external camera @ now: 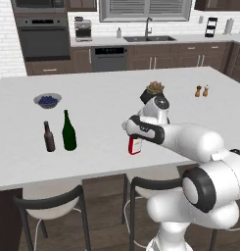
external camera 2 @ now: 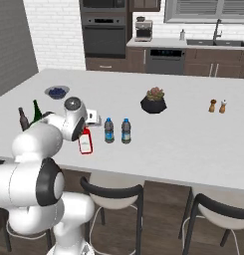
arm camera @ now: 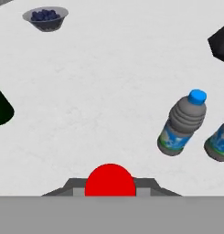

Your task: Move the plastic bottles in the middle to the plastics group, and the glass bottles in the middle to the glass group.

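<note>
The bench (external camera: 107, 105) is white and broad; a glass bowl of blueberries (external camera: 47, 101) sits toward its left side; a potted succulent (external camera 2: 154, 100) in a dark pot stands near the bench's middle; two small shakers (external camera 2: 217, 106) stand side by side to the right of the succulent; two dark-framed chairs (external camera 2: 113, 199) are tucked under the bench's near edge.

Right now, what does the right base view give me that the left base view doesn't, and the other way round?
Right base view alone: two water bottles standing beside the red bottle, which the arm blocks in the left view. Left base view alone: the wine bottle and brown bottle in full, unblocked. Both: red bottle, berry bowl, plant, shakers.
</note>
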Controlling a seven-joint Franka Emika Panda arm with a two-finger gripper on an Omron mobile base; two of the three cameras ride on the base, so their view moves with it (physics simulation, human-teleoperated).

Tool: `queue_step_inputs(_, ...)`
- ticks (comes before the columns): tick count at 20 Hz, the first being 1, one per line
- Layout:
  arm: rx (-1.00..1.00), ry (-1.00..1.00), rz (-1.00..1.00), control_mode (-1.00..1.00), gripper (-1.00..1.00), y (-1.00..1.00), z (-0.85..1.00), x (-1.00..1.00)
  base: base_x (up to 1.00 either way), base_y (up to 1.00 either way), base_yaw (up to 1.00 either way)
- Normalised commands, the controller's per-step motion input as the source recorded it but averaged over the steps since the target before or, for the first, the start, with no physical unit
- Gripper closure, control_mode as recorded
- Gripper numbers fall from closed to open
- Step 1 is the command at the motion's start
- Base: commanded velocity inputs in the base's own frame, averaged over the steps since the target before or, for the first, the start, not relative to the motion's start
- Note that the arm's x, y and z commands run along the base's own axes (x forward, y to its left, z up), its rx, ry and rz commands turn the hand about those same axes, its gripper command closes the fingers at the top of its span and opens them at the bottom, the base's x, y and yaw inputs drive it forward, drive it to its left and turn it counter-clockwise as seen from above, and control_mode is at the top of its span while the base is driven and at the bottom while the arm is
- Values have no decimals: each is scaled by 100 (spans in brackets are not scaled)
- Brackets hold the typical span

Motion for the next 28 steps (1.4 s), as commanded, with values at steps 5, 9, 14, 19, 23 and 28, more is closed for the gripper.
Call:
queue_step_inputs(5, 0, 2, 16, -100, 100, 89, 0, 0, 0, 0, 0)
queue_step_inputs(9, 0, 3, 19, -100, 100, 93, 0, 0, 0, 0, 0)
queue_step_inputs(14, 0, 5, 21, -100, 100, 97, 0, 0, 0, 0, 0)
queue_step_inputs(19, 0, 3, 27, -100, 100, 100, 0, 0, 0, 0, 0)
queue_step_inputs(23, 0, 7, 27, -100, 100, 98, 0, 6, 0, 0, 0)
queue_step_inputs(28, 0, 1, 13, -100, 100, 73, 0, 20, 0, 0, 0)
